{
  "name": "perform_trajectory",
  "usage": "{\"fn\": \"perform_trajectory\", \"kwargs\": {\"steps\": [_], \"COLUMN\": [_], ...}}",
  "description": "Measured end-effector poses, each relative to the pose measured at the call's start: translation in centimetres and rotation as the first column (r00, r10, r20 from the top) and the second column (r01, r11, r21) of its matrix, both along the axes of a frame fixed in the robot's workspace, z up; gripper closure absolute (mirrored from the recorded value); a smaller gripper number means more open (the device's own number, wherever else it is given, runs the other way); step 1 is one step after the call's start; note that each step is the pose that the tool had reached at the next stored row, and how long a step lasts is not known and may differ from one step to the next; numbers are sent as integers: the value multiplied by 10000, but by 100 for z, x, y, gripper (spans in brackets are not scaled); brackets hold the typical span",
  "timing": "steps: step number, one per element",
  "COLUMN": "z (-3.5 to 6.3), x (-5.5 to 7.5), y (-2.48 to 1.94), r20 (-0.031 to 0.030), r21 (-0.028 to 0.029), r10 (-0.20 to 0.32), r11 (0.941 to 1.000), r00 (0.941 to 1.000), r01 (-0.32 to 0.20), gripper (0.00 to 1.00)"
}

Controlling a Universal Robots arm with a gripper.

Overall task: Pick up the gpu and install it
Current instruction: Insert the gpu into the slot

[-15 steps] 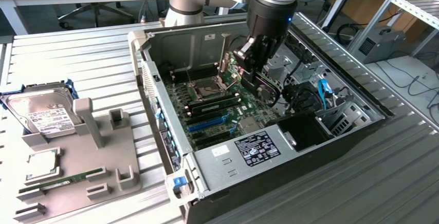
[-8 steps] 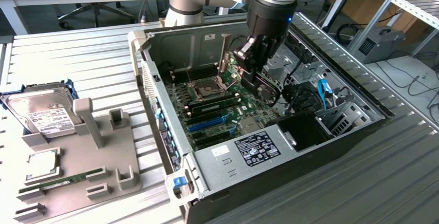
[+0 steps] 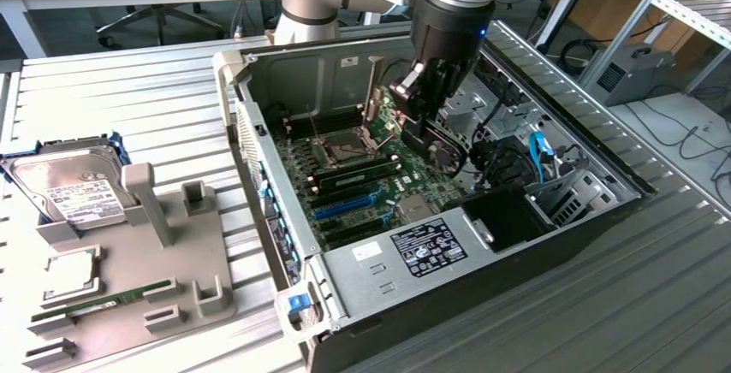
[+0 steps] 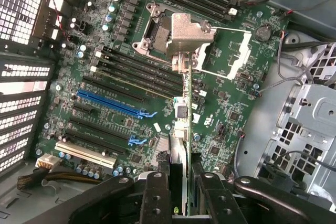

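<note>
- The hand [image 3: 413, 99] hung inside the open computer case [image 3: 594, 210], its fingers [image 4: 156, 198] pinching the gpu [image 3: 440, 146] between them.
- In the wrist view the gpu [image 4: 179, 129] showed edge-on, held clear above the motherboard [image 4: 231, 103] and reaching toward the CPU socket [image 4: 181, 38].
- It was not seated. The blue slot [image 4: 110, 103] lay apart from it, and in the exterior view the card hung to the right of the slots.
- The card looked light and stiff, but probably fragile: a thin board with a fan and exposed parts.
- The safest grip seemed to be on the flat faces near the top edge, away from the contact edge and the fan.
- The hard drive [image 3: 68, 189] and RAM stick [image 3: 103, 300] rested on the grey holder [image 3: 171, 262] on the surface [image 3: 137, 91].
</note>
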State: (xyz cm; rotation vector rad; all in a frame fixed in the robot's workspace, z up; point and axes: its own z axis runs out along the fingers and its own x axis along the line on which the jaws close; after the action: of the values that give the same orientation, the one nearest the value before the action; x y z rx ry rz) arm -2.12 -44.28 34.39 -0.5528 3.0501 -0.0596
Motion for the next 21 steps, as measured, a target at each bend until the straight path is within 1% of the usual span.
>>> {"fn": "perform_trajectory", "kwargs": {"steps": [21], "z": [0], "x": [0], "y": [0], "r20": [0], "r21": [0], "r10": [202], "r11": [9998], "r00": [9998], "r01": [-202], "gripper": [74]}}
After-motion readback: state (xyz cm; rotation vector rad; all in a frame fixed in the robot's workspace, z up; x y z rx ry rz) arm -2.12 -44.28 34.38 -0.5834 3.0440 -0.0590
